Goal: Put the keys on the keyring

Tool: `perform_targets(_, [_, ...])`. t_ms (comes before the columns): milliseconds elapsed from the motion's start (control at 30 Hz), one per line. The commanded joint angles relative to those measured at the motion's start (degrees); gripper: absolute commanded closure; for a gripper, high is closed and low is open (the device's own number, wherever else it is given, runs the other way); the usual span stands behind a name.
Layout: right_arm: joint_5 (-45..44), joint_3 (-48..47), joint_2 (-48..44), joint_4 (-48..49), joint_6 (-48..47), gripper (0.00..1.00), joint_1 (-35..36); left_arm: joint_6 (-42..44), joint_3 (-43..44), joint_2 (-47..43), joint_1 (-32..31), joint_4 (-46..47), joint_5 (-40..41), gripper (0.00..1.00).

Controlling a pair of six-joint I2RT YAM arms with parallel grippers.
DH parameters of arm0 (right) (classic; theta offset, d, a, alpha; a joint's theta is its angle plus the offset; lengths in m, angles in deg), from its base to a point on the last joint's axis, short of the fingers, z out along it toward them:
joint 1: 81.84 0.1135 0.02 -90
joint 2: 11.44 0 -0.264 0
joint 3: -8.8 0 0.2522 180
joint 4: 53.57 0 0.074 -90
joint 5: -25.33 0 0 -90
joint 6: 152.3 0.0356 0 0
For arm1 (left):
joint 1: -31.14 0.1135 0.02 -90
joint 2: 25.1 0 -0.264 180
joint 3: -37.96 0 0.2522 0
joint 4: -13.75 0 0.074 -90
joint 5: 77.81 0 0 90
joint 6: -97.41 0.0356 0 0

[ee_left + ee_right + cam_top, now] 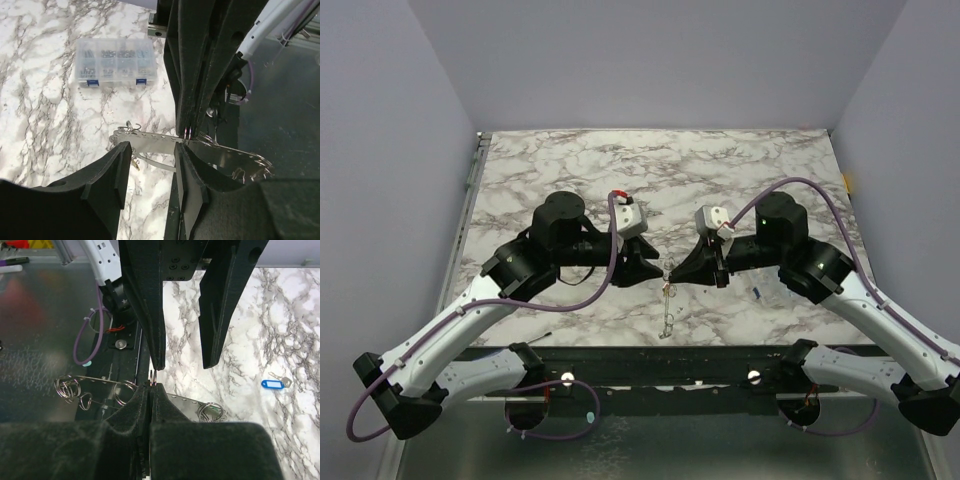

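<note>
My right gripper (151, 390) is clamped on the keyring (152, 376), of which only a small loop of wire shows past the fingertips. My left gripper (152, 150) faces it nose to nose with its jaws apart and nothing between them. The loop does not sit in that gap: it lies just beside the tip of one left finger, so I judge the left hand is off to one side of what it needs to meet.

A perforated metal strip (150, 141) carrying several small wire rings passes right under the pinch. Its long axis runs across both grippers, from the marble table (570, 160) toward the near edge (I cannot tell whether it hangs from the loop or merely lies below it).

The only key I can find is the blue-tagged key (274, 383), flat on the marble on my left side, well apart from the ring. My right arm is occupied, but my free left hand is nearer to it and would not have to reach past the right gripper to get it. The clear compartment box (114, 62) sits apart from both hands and out of the way.
</note>
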Motion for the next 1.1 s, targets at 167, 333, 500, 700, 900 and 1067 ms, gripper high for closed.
perform_targets(167, [0.32, -1.82, -0.18, -2.16, -0.76, 0.99, 1.93, 4.35, 3.62, 1.26, -0.27, -4.11, -7.79, 0.55])
perform_targets(333, [-0.24, -1.79, -0.26, -2.25, -0.76, 0.99, 2.37, 4.45, 3.62, 2.2, -0.33, -4.52, -8.78, 0.56])
perform_targets(500, [-1.2, -1.75, -0.22, -2.3, -0.76, 0.99, 2.66, 4.32, 4.41, 3.16, -0.34, -4.57, -8.95, 0.58])
perform_targets(700, [-2.59, -1.33, 0.48, -2.0, -0.56, 0.99, 3.16, 4.05, 4.85, 4.07, -0.34, -4.81, -8.62, 0.63])
perform_targets(900, [-4.88, -1.51, 0.96, -2.41, -0.63, 0.99, 3.49, 4.04, 5.41, 3.7, -0.38, -6.15, -7.61, 0.58])
perform_targets(1067, [-6.1, -1.63, 1.32, -2.74, -0.68, 0.99, 3.76, 4.12, 6.28, 4.02, -0.34, -7.75, -6.6, 0.57])
